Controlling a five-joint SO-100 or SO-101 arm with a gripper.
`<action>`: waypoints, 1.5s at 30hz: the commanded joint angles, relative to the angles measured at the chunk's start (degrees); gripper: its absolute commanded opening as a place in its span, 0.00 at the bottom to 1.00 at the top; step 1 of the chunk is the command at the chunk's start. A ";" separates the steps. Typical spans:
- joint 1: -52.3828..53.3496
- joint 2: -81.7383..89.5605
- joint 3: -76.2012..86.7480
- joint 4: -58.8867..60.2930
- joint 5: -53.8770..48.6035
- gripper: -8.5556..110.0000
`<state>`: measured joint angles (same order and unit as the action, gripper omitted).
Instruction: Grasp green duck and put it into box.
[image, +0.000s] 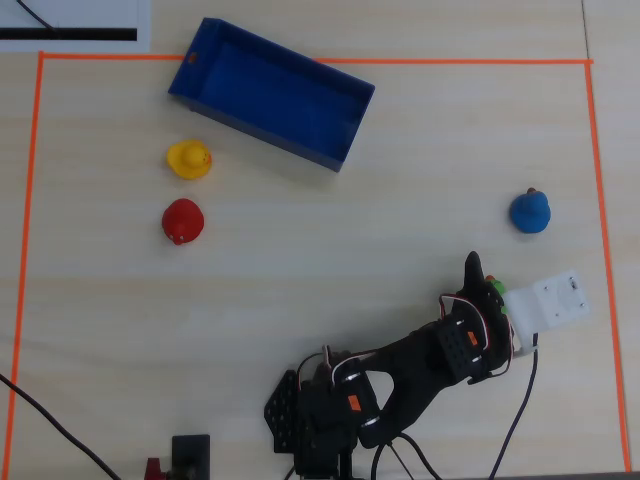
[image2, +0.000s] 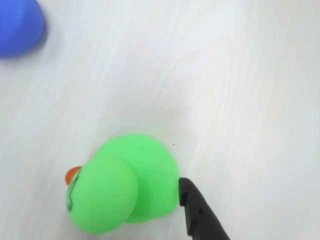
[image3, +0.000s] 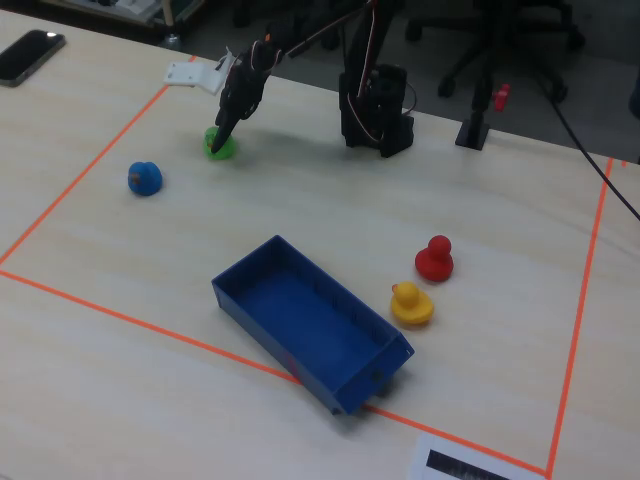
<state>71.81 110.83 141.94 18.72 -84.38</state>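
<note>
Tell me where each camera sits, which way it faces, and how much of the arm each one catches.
Overhead view: above the table, facing straight down; whole arm, gripper over the green duck.
Wrist view: on the arm, close to the table; one of the fingers beside the duck.
Fixed view: across the table, facing the arm's base over the box.
All three share the green duck and the blue duck.

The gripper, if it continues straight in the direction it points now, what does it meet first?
Most likely the green duck: the gripper points down at it, with one finger already beside its body. Contact cannot be confirmed.
</note>
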 joint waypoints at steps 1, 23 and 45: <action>-0.18 -0.88 -2.55 -2.72 0.44 0.52; 0.97 -7.56 4.48 -16.96 -2.90 0.51; -0.53 -8.00 8.26 -20.74 -1.23 0.07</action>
<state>71.54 103.27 150.82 -2.29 -85.87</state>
